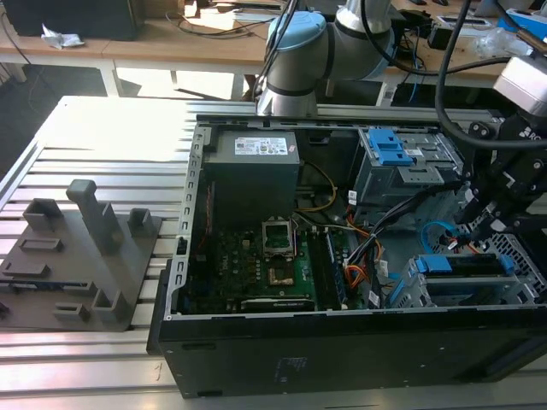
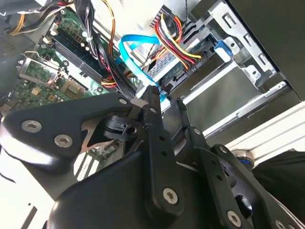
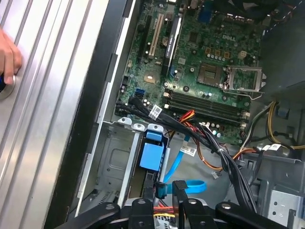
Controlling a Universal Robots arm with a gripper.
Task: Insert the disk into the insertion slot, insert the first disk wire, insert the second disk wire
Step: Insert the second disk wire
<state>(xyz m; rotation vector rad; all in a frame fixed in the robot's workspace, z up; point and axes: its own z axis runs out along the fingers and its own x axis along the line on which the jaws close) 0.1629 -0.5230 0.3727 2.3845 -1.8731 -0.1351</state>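
— What can't we make out here?
— In the first wrist view the claw (image 3: 167,191) is cut off by the picture's edge, and its black fingers (image 3: 148,188) cover the plug end of the second disk wire (image 3: 188,185); we cannot tell whether they grip it.
— And the disk?
— The disk (image 1: 466,266) sits in the insertion slot (image 1: 444,295), its label hidden in the exterior view; the arm's dark wrist blocks the first disk wire's plug there.
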